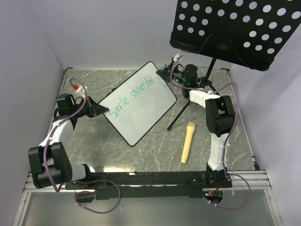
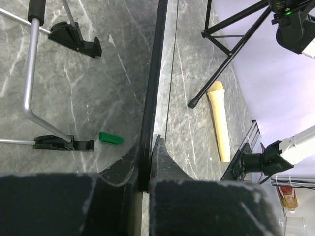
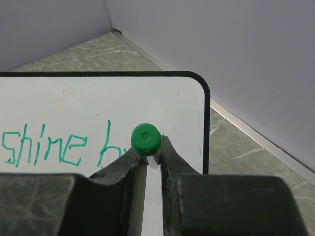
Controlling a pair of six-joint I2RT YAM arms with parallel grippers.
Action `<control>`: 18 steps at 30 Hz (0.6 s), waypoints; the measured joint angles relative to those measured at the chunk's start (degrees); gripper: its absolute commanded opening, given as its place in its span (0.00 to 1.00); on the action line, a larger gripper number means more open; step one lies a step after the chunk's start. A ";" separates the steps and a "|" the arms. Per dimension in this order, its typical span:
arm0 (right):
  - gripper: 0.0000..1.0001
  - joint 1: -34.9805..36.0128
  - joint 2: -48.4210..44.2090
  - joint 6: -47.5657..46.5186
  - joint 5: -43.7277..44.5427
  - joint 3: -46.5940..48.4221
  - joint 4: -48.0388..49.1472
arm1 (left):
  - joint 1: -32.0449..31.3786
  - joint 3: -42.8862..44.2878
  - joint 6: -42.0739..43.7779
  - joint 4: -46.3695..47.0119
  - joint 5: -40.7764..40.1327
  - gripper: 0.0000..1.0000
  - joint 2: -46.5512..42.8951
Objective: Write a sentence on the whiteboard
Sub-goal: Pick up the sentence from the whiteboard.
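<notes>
The whiteboard [image 1: 141,110] lies tilted at mid-table, and the teal sentence [image 1: 132,96] reads about "Smile, shine bri". My left gripper [image 1: 103,111] is shut on the board's left corner. In the left wrist view its jaws [image 2: 148,160] clamp the thin black frame [image 2: 155,69], seen edge-on. My right gripper [image 1: 165,73] is at the board's far right corner, shut on a green marker [image 3: 146,139] held over the board [image 3: 147,98]. The words "shine b" [image 3: 44,147] show just left of the marker; its tip is hidden.
A black perforated music stand [image 1: 237,28] overhangs the back right, with its tripod legs [image 1: 186,109] on the table beside the board. A beige microphone-shaped stick [image 1: 187,141] lies at the right. A green cap [image 2: 110,138] lies near the board's black feet [image 2: 74,39].
</notes>
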 measured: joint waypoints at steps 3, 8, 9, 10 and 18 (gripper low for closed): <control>0.00 0.00 0.00 0.37 -0.66 0.09 -0.02 | 0.00 0.00 0.02 0.00 0.02 0.01 0.00; 0.00 0.09 0.00 0.90 -1.55 0.48 0.00 | 0.00 0.00 0.15 -0.02 0.04 0.01 0.00; 0.00 0.11 0.00 1.03 -1.70 0.57 -0.02 | 0.00 0.00 0.15 -0.02 0.04 0.01 0.00; 0.00 0.13 0.00 1.05 -1.90 0.63 -0.02 | 0.00 0.00 0.15 -0.02 0.04 0.01 0.00; 0.00 0.28 0.02 1.05 -2.14 1.14 -0.20 | 0.00 0.00 0.15 0.00 0.07 0.01 0.00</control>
